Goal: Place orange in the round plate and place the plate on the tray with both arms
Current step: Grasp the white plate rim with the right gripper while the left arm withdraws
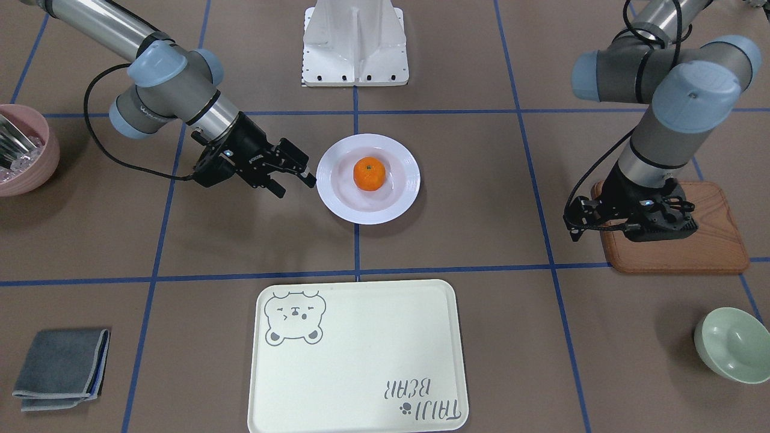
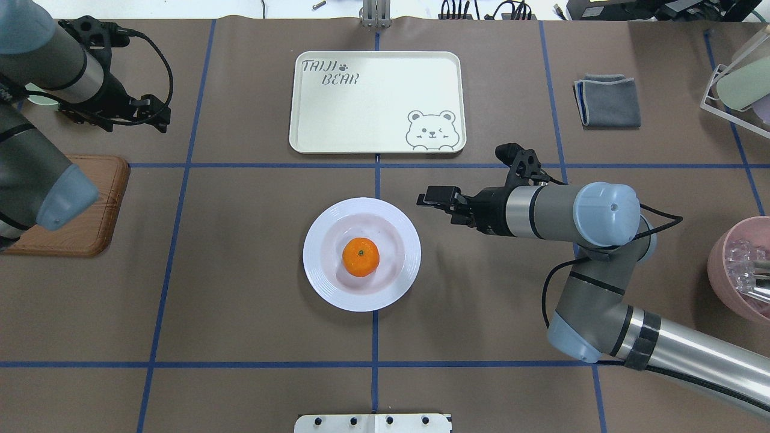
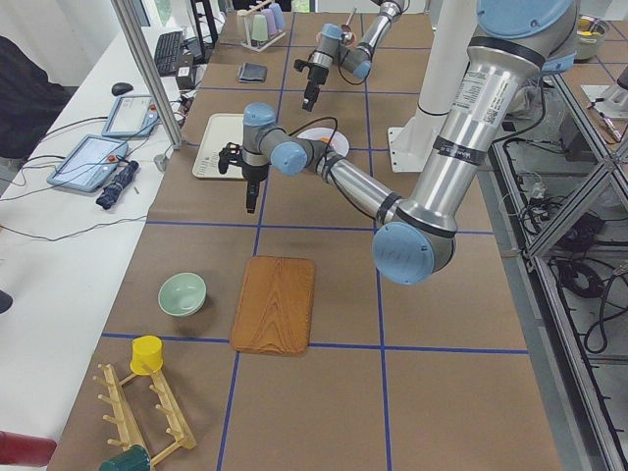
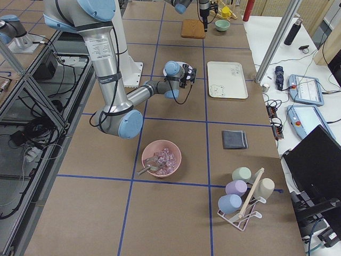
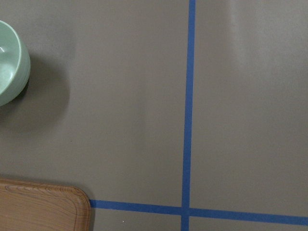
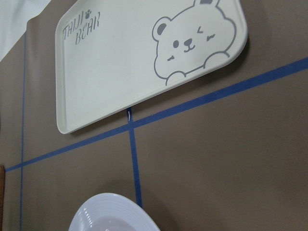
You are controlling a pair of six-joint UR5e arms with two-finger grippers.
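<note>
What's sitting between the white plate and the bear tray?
Nothing: the overhead view shows only bare table and a blue tape line; the right end effector hovers alongside.

Robotics lab: tape-gridded table (image 1: 240, 240), aluminium framing (image 3: 147, 69), operators' tablets (image 3: 90, 160) alongside.

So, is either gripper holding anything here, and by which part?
Nothing is held. The right gripper stands open beside the glossy white round plate, where the small orange mandarin lies; the left gripper hangs empty near the brown wooden board.
</note>
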